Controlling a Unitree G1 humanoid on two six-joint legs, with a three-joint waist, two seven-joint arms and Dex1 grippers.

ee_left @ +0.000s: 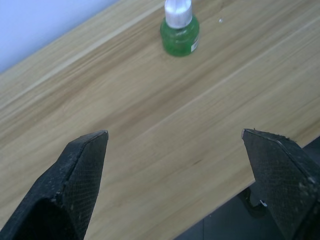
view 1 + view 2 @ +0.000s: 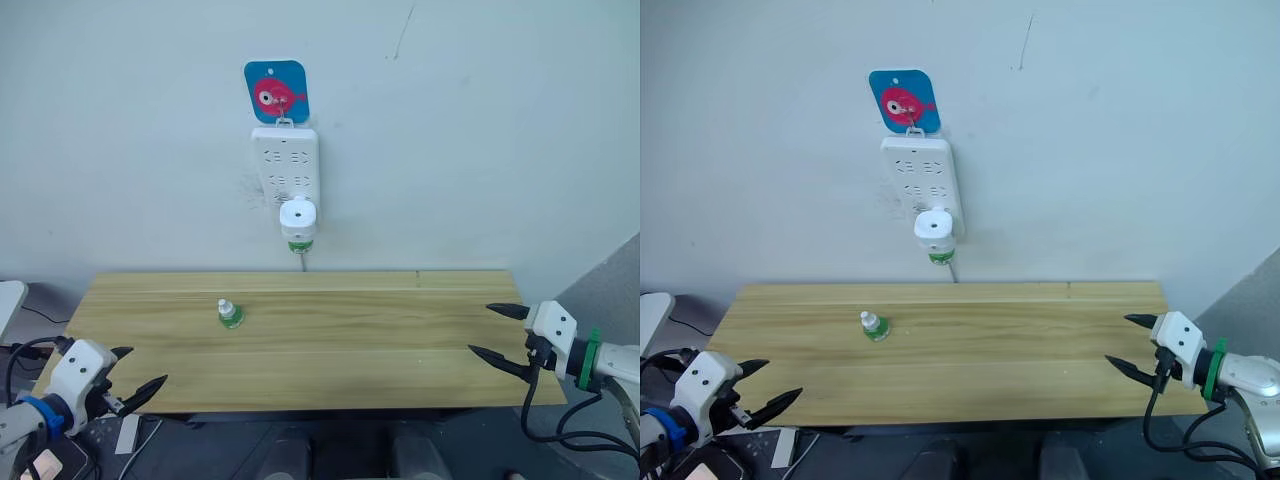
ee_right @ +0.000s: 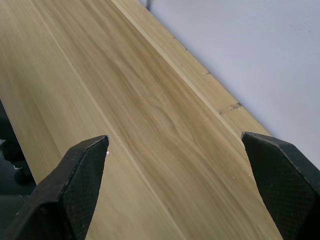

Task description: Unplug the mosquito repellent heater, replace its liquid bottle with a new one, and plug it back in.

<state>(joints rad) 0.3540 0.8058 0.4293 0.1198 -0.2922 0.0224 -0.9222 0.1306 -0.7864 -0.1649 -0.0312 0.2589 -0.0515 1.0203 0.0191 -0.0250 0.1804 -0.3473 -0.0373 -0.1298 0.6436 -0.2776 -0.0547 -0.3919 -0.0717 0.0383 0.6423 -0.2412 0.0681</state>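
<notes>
left gripper (image 2: 143,370) released, off bench (image 2: 400,340) front-left corner | right gripper (image 2: 497,331) released, over right edge | new bottle (image 2: 230,314) upright, left-centre of bench | heater (image 2: 297,222) plugged in power strip (image 2: 285,165) on wall | step: unplug not yet begun | next: reach up, grip heater, pull straight out

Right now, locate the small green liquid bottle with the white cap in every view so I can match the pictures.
Left eye view: small green bottle with white cap stands on the wooden table's left half.
Right eye view: same spot.
Left wrist view: at the frame's upper middle.
Right wrist view: not in it.
Shared landmark: the wooden table.
</notes>
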